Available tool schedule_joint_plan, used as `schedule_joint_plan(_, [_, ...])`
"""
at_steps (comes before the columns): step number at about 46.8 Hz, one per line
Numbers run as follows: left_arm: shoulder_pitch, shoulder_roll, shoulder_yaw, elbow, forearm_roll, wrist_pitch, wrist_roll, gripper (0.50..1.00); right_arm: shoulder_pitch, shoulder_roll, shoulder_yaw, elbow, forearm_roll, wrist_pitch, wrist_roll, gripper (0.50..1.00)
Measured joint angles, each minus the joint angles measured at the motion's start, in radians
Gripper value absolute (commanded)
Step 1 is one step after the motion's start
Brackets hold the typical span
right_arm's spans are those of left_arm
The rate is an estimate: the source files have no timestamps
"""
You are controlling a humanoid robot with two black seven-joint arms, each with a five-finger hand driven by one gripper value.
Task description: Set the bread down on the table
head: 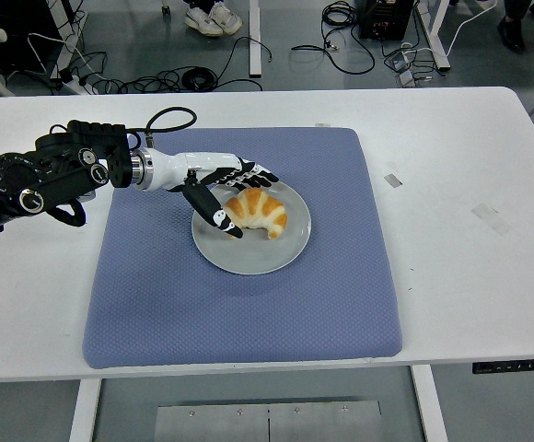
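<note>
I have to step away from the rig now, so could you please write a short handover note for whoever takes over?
Left hand: fingers spread around the left end of the bread, thumb on its near side; not closed on it.
Right hand: not in view.
Bread: a croissant lying on the grey plate, which sits on the blue mat on the white table.
Done: the reach to the bread.
Left: grasp it, lift it off the plate, set it on the table.

One croissant point(257, 211), one grey plate point(250, 257), one blue mat point(249, 304), one white surface point(460, 239), one robot hand point(219, 186).
</note>
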Motion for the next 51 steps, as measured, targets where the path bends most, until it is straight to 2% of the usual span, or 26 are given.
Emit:
schedule_joint_plan(32, [0.022, -0.032, 0.000, 0.029, 0.000, 0.021, -0.001, 0.892, 0.000, 0.000, 0.000, -0.003, 0.000, 0.000, 0.000, 1.000])
schedule_joint_plan(51, [0.023, -0.032, 0.001, 0.038, 0.000, 0.021, -0.001, 0.834, 0.000, 0.000, 0.000, -0.006, 0.000, -0.001, 0.000, 1.000])
